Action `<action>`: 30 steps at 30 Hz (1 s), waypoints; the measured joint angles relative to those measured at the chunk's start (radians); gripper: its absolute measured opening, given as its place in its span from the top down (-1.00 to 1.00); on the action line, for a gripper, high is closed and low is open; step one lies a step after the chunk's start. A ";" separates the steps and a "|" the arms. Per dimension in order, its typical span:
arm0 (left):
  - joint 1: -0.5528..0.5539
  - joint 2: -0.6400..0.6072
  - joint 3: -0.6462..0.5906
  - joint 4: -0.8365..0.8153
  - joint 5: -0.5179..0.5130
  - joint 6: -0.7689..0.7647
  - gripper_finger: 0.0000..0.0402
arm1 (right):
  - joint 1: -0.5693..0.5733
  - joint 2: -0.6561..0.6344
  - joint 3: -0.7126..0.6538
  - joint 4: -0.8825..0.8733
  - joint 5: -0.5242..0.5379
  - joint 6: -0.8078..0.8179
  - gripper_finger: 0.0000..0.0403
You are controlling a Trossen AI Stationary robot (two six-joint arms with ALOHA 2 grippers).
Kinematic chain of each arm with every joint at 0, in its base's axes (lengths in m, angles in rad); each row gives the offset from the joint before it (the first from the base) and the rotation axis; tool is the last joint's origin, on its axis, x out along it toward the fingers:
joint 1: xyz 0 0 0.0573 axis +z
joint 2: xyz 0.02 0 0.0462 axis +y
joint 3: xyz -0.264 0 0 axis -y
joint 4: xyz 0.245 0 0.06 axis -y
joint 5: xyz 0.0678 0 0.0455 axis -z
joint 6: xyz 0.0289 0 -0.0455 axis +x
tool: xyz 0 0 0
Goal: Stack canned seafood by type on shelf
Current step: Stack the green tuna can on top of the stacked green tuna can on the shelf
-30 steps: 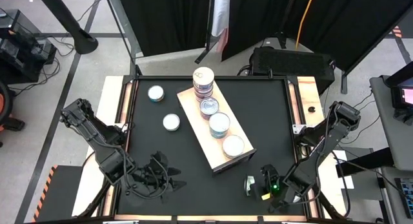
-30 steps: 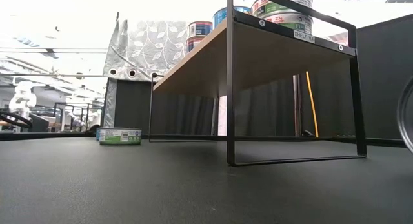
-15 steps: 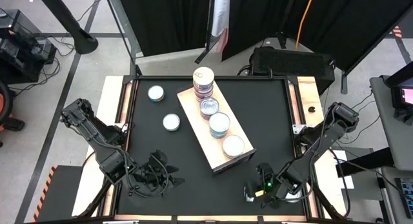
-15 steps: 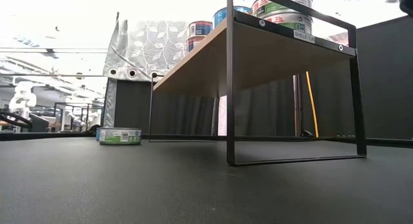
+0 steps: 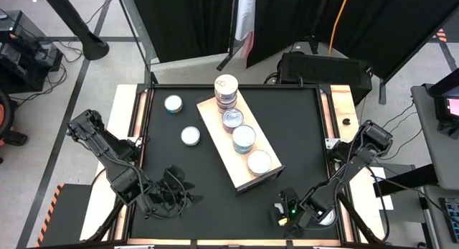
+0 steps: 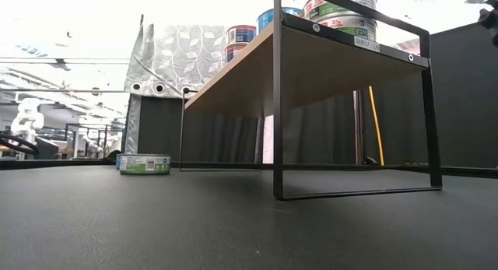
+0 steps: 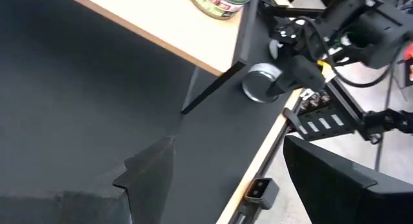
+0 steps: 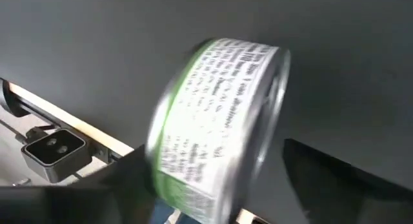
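Tins [image 5: 242, 138] stand in a row along the shelf [image 5: 218, 147], with a taller stack [image 5: 226, 93] at its far end. Two more tins [image 5: 173, 103] [image 5: 190, 135] sit loose on the black counter [image 5: 294, 134] to the shelf's left. Near the counter's front right corner, the right hand [image 5: 285, 208] has a green-labelled tin [image 8: 216, 127] between its fingers; whether they are clenched on it I cannot tell. The left hand [image 5: 176, 192] waits released, low at the counter's front left.
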 joint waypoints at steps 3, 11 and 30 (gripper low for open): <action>0.000 0.000 0.000 -0.024 0.001 -0.005 -0.43 | -0.001 -0.003 0.000 -0.001 0.000 -0.030 -0.07; 0.001 0.000 0.000 -0.050 0.000 -0.009 -0.43 | 0.000 -0.098 0.024 0.019 -0.026 -0.221 0.45; 0.148 -0.064 0.000 -0.233 -0.005 0.016 -0.43 | -0.165 -0.286 0.622 -0.435 0.562 -1.613 0.26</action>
